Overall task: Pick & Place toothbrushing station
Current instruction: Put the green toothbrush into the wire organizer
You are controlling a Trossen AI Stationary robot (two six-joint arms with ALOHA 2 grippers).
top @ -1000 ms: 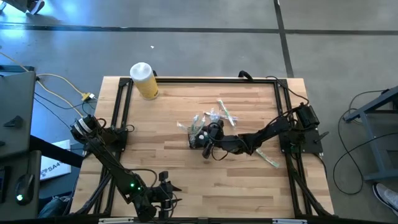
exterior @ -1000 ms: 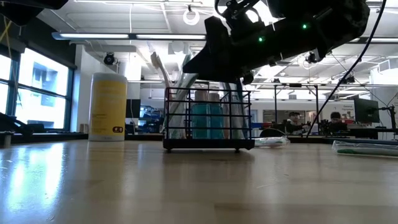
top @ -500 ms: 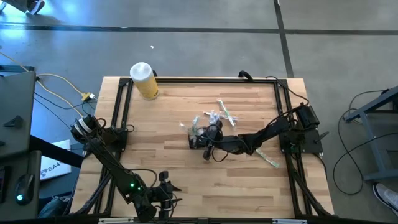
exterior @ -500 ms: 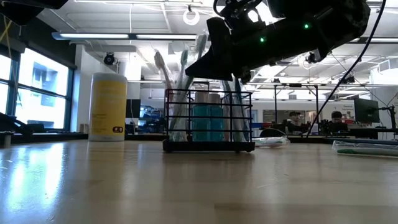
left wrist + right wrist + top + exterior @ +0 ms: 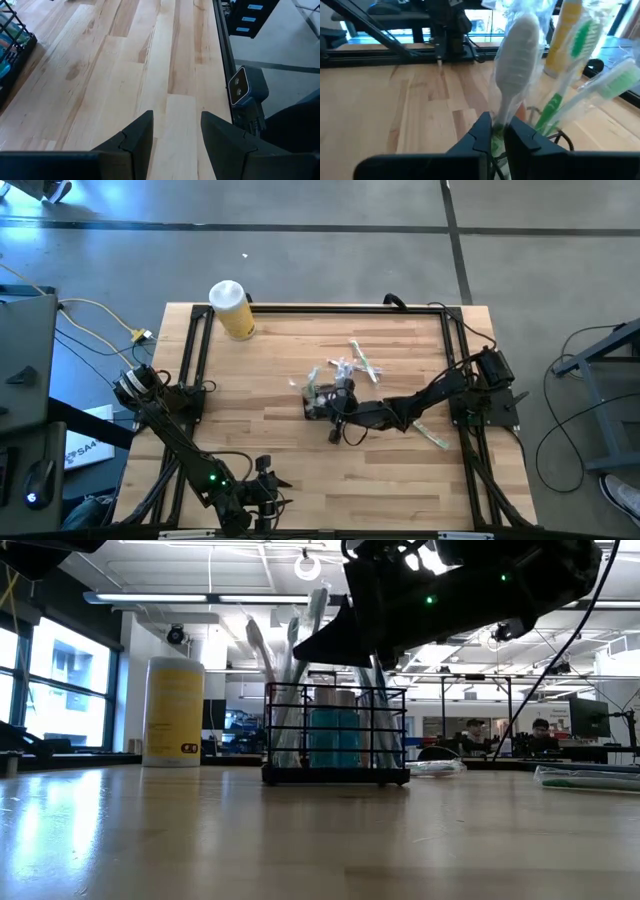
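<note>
The toothbrushing station (image 5: 336, 735), a black mesh caddy, stands on its base near the table's middle (image 5: 316, 404). It holds two blue bottles and several wrapped toothbrushes standing upright. My right gripper (image 5: 338, 400) reaches over the caddy's top (image 5: 335, 645) and is shut on one wrapped toothbrush (image 5: 516, 60) with a white head. My left gripper (image 5: 176, 131) hovers open over bare wood near the table's front edge (image 5: 266, 478), far from the caddy, whose corner (image 5: 11, 42) shows in its wrist view. My right gripper pinches the wrapped toothbrush's shaft (image 5: 501, 116) below its white head between its two fingers (image 5: 481, 131). The fingers come nearly level from the table's right side and lie across the shaft. The brush stands upright, its lower end down in the caddy.
A yellow cylinder with a white lid (image 5: 232, 310) stands at the far left corner. Loose wrapped toothbrushes lie behind the caddy (image 5: 357, 364) and toward the right edge (image 5: 432, 436). Black rails (image 5: 196, 350) run along the table's sides. People sit in the room beyond (image 5: 470, 732).
My right gripper has rolled a little while staying over the caddy. The toothbrushes in the caddy have shifted: one that leaned toward the yellow cylinder now stands more upright, and another pokes higher above the rim.
</note>
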